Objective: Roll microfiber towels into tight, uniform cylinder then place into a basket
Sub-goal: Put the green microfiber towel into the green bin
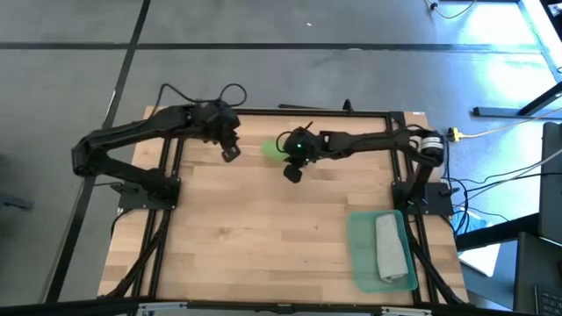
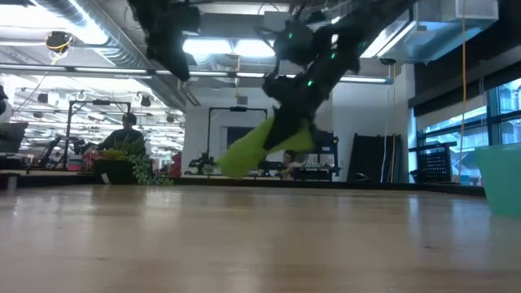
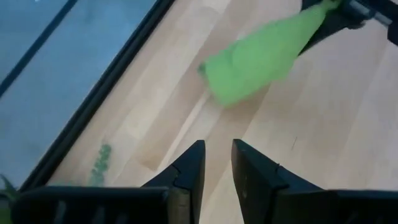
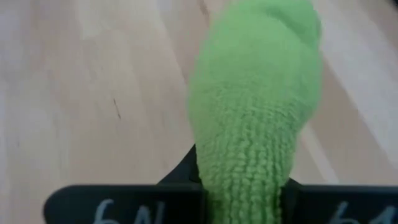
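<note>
The bright green towel (image 2: pixel 260 150), rolled into a cylinder, is held off the table by my right gripper (image 1: pixel 294 165) over the far middle of the table. It also shows in the high view (image 1: pixel 272 149), the left wrist view (image 3: pixel 258 59) and the right wrist view (image 4: pixel 255 106). My left gripper (image 3: pixel 217 171) hovers to the left of it (image 1: pixel 230 151), empty, its fingers a little apart. The light grey towel (image 1: pixel 392 248) lies rolled in the teal basket (image 1: pixel 360 254) at the near right. My right gripper pinches one end of the green roll (image 4: pixel 242 180) between its two fingers. The roll runs on along the fingers and past their tips. It is lifted clear of the table and slants down toward its free end (image 2: pixel 228 167), which points toward the table's left.
The black frame rails (image 1: pixel 263 111) run along the table's far edge and sides. The basket's wall shows at the right edge of the low view (image 2: pixel 501 179). Bare wooden tabletop (image 1: pixel 263 237) lies between the arms and the near edge. People and equipment stand in the room behind.
</note>
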